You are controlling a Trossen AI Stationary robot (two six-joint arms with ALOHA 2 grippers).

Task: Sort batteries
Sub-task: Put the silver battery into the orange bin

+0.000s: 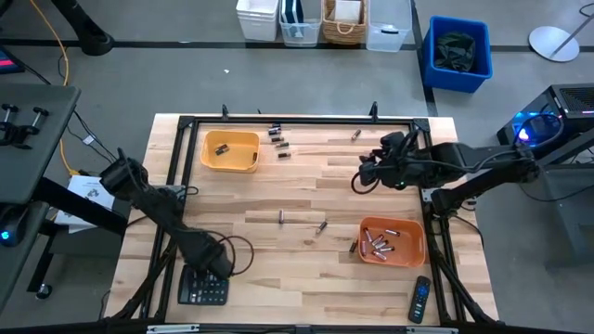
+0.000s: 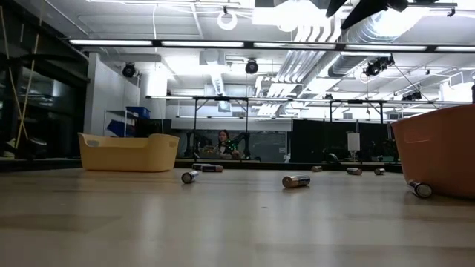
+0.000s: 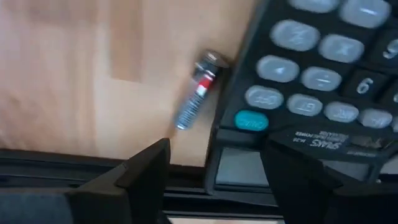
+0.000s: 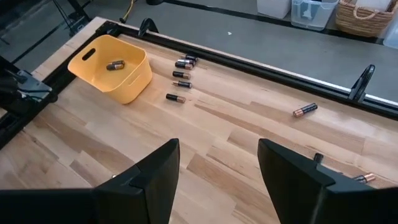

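Note:
Small metallic batteries lie scattered on the wooden table: a cluster (image 1: 277, 136) near the far edge, a single one (image 1: 355, 134), two near the middle (image 1: 281, 216) (image 1: 320, 225), and one (image 1: 353, 246) beside the orange bin (image 1: 415, 243), which holds several. The yellow bin (image 1: 230, 151) holds two batteries (image 4: 114, 65). My left gripper (image 3: 217, 174) is open and low at the near-left corner. A silver battery with a red band (image 3: 196, 90) lies flat ahead of its fingers, against the edge of the black calculator (image 3: 323, 68). My right gripper (image 4: 217, 180) is open and raised above the table's right half.
A black calculator (image 1: 202, 286) lies at the near-left corner and a black remote (image 1: 420, 299) at the near-right corner. A black metal frame (image 1: 297, 121) rims the table. In the low view, batteries (image 2: 295, 181) lie between the yellow bin (image 2: 128, 152) and orange bin (image 2: 438, 148).

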